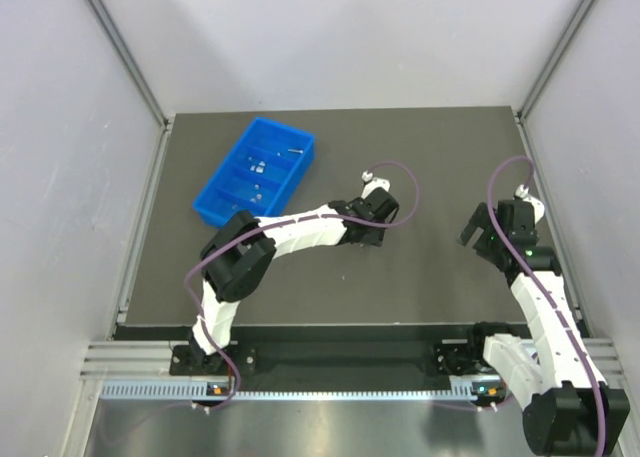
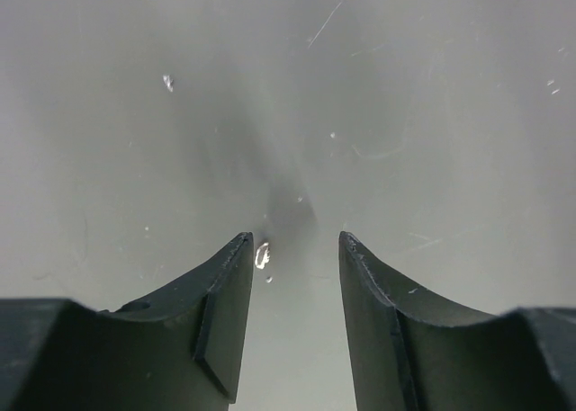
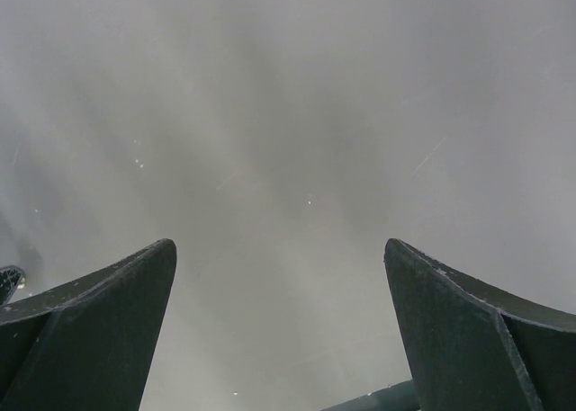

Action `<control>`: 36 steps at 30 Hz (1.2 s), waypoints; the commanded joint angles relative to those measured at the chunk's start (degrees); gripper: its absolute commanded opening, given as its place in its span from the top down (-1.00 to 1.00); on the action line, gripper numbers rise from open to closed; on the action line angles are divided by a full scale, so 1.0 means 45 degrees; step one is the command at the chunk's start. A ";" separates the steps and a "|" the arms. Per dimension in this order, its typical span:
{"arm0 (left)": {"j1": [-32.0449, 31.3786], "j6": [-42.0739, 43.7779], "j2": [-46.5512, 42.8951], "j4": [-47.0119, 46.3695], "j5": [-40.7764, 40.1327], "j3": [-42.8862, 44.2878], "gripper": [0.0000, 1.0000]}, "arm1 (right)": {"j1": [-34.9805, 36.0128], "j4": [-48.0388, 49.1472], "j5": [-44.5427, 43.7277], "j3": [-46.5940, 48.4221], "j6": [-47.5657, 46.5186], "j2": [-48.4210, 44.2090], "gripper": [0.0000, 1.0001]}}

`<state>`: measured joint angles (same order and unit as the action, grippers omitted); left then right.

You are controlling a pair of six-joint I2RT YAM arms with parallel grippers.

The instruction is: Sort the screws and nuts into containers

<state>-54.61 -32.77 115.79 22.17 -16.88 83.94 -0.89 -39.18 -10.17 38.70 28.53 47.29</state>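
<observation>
The blue tray [image 1: 207, 205] lies at the back left of the mat, with a few tiny silver pieces [image 1: 257, 164] in its compartments. My left gripper [image 1: 365, 225] reaches over the middle of the mat, close above it, and is partly open and closing. In the left wrist view, the left gripper [image 2: 295, 245] has a tiny silver piece [image 2: 263, 254] lying on the mat just inside its left fingertip [image 2: 236, 258]; I cannot tell whether it is a screw or a nut. My right gripper [image 1: 484, 239] is open and empty over the right side; the right wrist view [image 3: 279, 249] shows mostly bare mat.
The dark mat [image 1: 420, 147] is bounded by grey walls at the back and both sides. A purple cable [image 1: 405, 192] loops beside the left wrist, another [image 1: 500, 172] above the right wrist.
</observation>
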 commanded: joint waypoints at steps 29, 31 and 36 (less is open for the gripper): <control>-0.0169 -0.0958 0.0774 0.0951 -0.1130 -0.0372 0.88 | 0.0001 -0.0063 -0.0200 0.0736 0.0026 -0.0020 -1.00; -0.0111 -0.1095 0.0326 0.0990 -0.1460 -0.0470 0.98 | 0.0001 -0.0083 -0.0200 0.0737 0.0065 -0.0020 -0.99; 0.0922 -0.1505 -0.2424 0.0484 -0.1425 -0.1442 0.99 | 0.0001 0.0034 -0.0103 0.0756 0.0260 0.0039 -0.99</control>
<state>-54.04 -37.58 115.26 24.56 -21.85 80.01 -0.89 -39.94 -10.41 38.81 28.75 47.53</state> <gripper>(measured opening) 0.083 0.996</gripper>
